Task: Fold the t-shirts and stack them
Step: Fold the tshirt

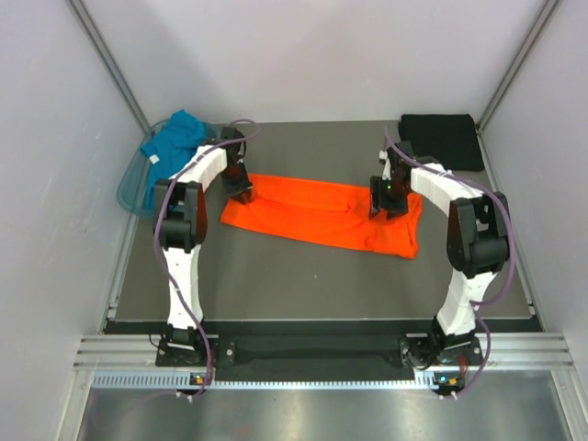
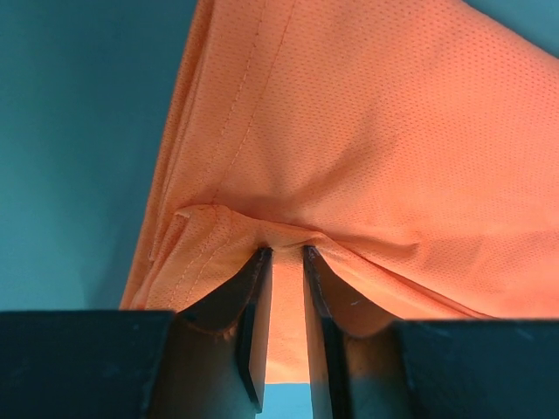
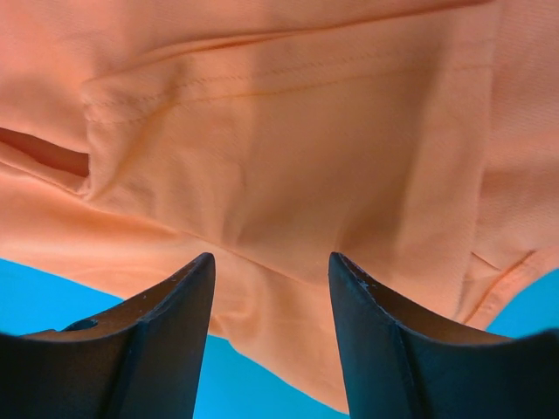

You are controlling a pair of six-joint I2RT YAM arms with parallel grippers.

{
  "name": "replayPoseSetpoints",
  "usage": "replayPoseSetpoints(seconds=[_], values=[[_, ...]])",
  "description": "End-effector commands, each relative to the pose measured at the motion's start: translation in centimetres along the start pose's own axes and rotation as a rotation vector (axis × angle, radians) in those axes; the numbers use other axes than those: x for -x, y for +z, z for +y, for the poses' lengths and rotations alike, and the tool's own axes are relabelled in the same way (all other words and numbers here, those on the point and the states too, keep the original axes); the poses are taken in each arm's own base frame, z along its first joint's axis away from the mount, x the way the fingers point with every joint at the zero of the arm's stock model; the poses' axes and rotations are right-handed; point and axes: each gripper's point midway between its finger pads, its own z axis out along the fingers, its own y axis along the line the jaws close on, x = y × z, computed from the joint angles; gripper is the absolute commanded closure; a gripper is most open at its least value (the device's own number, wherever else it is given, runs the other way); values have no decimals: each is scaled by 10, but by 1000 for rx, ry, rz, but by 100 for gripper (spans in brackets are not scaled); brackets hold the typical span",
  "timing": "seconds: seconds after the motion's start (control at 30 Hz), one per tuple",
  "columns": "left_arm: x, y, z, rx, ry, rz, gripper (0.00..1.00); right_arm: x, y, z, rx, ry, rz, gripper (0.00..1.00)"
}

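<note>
A bright orange cloth t-shirt (image 1: pixel 312 213), folded into a long band, lies flat across the middle of the dark grey table (image 1: pixel 294 285); bare tabletop runs along its near edge, and a narrower strip along its far edge; the left gripper (image 2: pixel 286 253) is clamped on a raised fold at the shirt's left end; the right gripper (image 3: pixel 271 259) sits over its right end, fingers spread, grasping nothing; past the shirt's far right corner lies a folded black t-shirt (image 1: pixel 443 140); past its far left corner a teal t-shirt (image 1: pixel 179 138) spills from a translucent blue-green plastic basket (image 1: pixel 129 191).
</note>
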Motion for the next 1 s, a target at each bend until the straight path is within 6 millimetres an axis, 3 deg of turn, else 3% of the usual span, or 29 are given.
replayPoseSetpoints(seconds=[0.0, 0.13, 0.27, 0.43, 0.6, 0.7, 0.83, 0.97], values=[[3, -18, 4, -3, -15, -29, 74, 18, -23, 4, 21, -3, -100, 44], [9, -42, -7, -50, -19, -69, 73, 16, -21, 0, 11, 3, -93, 44], [12, -48, -11, -64, -12, -91, 72, 12, -21, -10, -23, 14, -82, 43], [-2, -29, 2, -18, -12, -38, 71, 2, -29, -24, -78, 38, -69, 42], [-29, -2, 22, 44, -10, 32, 71, -25, -29, -33, -99, 55, -43, 41], [-34, 8, 29, 68, 1, 43, 71, -41, -22, -46, -116, 90, -31, 40], [-33, 12, 30, 73, 11, 47, 71, -52, -11, -69, -161, 111, 6, 40], [-28, 2, 26, 63, 21, 27, 71, -41, -30, -73, -188, 82, -39, 40]])
